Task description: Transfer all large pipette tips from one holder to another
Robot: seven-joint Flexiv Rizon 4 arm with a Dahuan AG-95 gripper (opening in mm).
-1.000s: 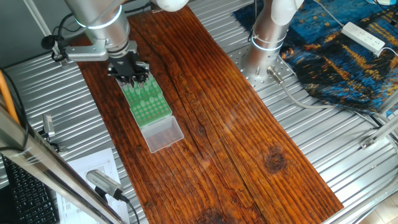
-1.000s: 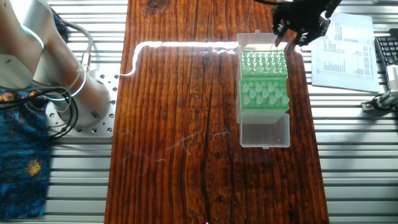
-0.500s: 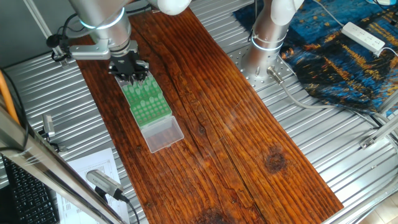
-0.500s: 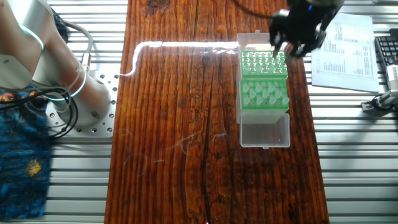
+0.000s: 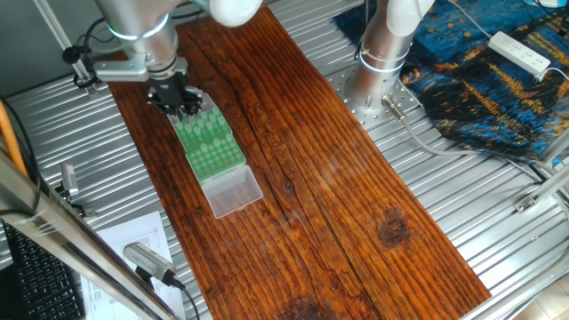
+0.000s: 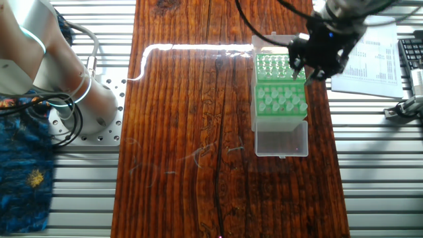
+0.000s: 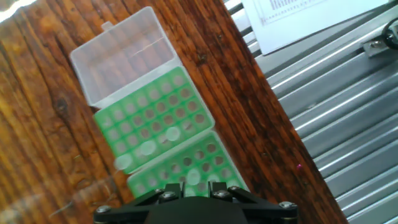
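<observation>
Fixed view: wooden board (image 5: 356, 178) over ribbed metal.

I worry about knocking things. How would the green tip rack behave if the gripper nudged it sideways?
The green tip rack looks like thin plastic, so it is probably light and would slide on the smooth wooden board rather than resist. Its low, wide footprint suggests sliding before tipping. The gripper hovers at its end.
</observation>
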